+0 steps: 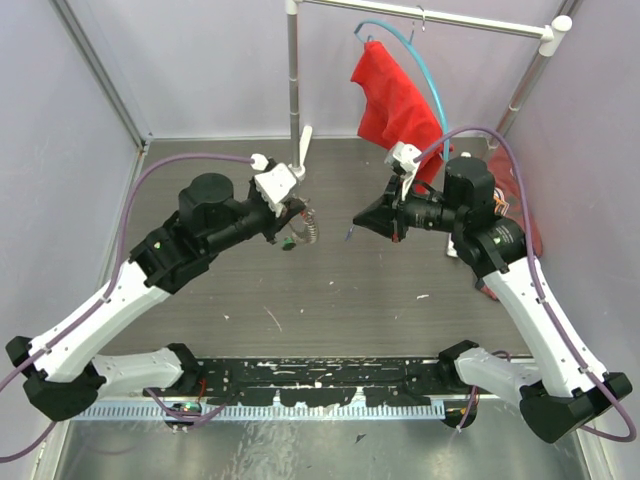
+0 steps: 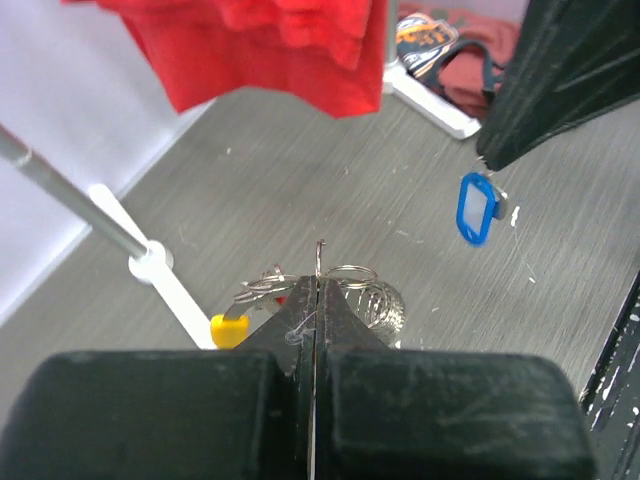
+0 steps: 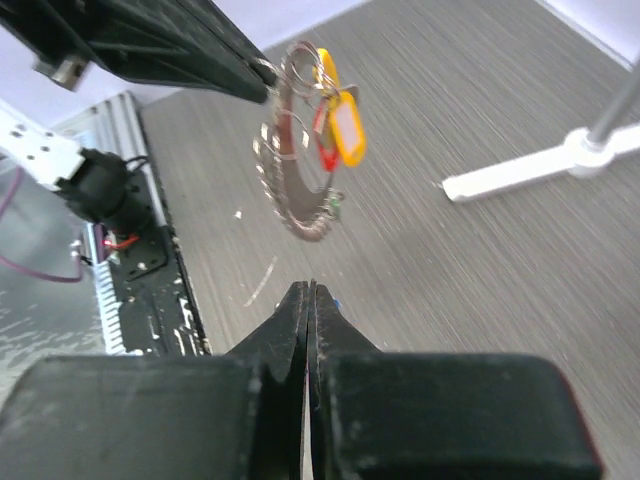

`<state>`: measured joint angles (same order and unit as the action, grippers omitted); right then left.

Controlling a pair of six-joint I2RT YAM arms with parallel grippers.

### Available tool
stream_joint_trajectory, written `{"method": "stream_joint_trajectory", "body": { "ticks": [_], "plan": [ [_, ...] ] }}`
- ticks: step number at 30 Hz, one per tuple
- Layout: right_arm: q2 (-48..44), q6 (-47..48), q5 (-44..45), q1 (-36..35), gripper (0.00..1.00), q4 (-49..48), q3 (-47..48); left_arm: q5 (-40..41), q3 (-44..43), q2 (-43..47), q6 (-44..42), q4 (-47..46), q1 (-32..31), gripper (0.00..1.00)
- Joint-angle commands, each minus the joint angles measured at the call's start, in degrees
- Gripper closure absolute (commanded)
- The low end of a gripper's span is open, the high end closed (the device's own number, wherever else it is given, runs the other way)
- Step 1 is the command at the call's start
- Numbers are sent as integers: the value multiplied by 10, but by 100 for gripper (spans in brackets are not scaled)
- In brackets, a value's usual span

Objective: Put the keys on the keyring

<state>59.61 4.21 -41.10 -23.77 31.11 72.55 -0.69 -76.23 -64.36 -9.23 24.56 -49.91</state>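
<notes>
My left gripper [image 1: 296, 220] is shut on the keyring [image 1: 310, 232], a grey metal loop hanging below its tips above the table. In the right wrist view the keyring [image 3: 295, 195] hangs with yellow-orange [image 3: 347, 125] and red [image 3: 325, 152] key tags on it. In the left wrist view, a thin wire end stands up between the left gripper's [image 2: 317, 282] closed jaws, beside small rings and a yellow tag [image 2: 229, 328]. My right gripper [image 1: 357, 221] is shut on a blue-tagged key [image 2: 476, 207], held a short way right of the keyring, not touching it. In its own wrist view the right gripper [image 3: 311, 289] hides most of the key.
A red cloth [image 1: 395, 100] hangs on a light-blue hanger from a rack behind the grippers. The rack's pole [image 1: 292, 80] and white foot [image 3: 520, 170] stand just behind the left gripper. Folded clothing [image 2: 450, 55] lies at the back right. A black rail [image 1: 320, 385] runs along the front edge.
</notes>
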Motion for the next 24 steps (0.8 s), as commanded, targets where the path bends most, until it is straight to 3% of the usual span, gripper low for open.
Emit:
{"method": "stream_joint_trajectory", "body": {
  "ticks": [1,14,20,24],
  "plan": [
    [-9,-25,-101,1,99,-73,31,-103,27,36,-102,-82,-4,100],
    [3,-83,-201,1,99,-146,65,-98,-52,8,-158,-24,-16,100],
    [-10,22,-209,2,99,-49,91,-71,-46,21,-208,-42,-60,100],
    [-18,43,-192,2,99,-28,98,-22,-30,37,-268,-62,-106,100]
  ]
}}
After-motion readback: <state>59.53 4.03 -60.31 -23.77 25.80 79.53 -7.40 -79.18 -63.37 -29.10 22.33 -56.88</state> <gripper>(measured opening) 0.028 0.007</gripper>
